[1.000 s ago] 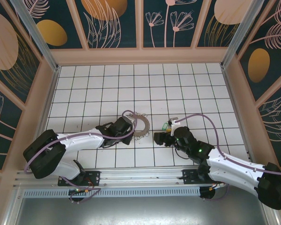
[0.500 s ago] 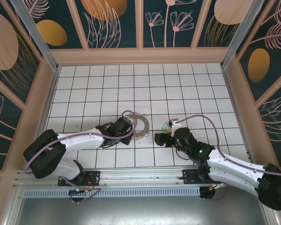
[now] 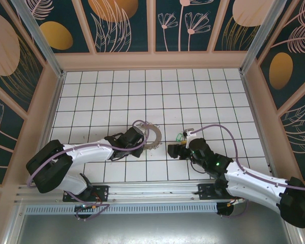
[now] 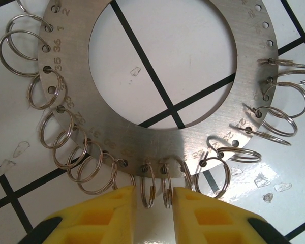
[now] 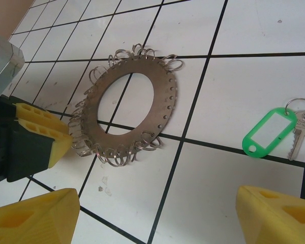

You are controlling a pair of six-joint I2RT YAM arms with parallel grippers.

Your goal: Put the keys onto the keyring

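Observation:
The keyring (image 4: pixel 157 140) is a flat metal disc with numbered holes and a fringe of wire split rings; it lies on the white tiles (image 3: pixel 153 135) (image 5: pixel 165 96). My left gripper (image 4: pixel 154 195) (image 3: pixel 144 138) sits at its near edge, jaws a narrow gap apart, with two split rings standing loosely between the yellow pads (image 4: pixel 107 211). A silver key (image 5: pixel 300 134) on a green tag (image 5: pixel 269 131) lies flat, a tile to the right of the disc (image 3: pixel 181 136). My right gripper (image 5: pixel 155 203) (image 3: pixel 177 145) hovers open over the tile between disc and key, holding nothing.
Wooden walls with painted panels (image 3: pixel 152 60) enclose the tiled floor on three sides. Small clear flecks (image 5: pixel 104 185) lie on the tile near the disc. The left arm's yellow finger (image 5: pixel 40 134) shows beside the disc in the right wrist view.
The left gripper's jaws have parted from shut to a narrow gap at the disc's rim. The disc has settled slightly. The right arm and the key have stayed put.

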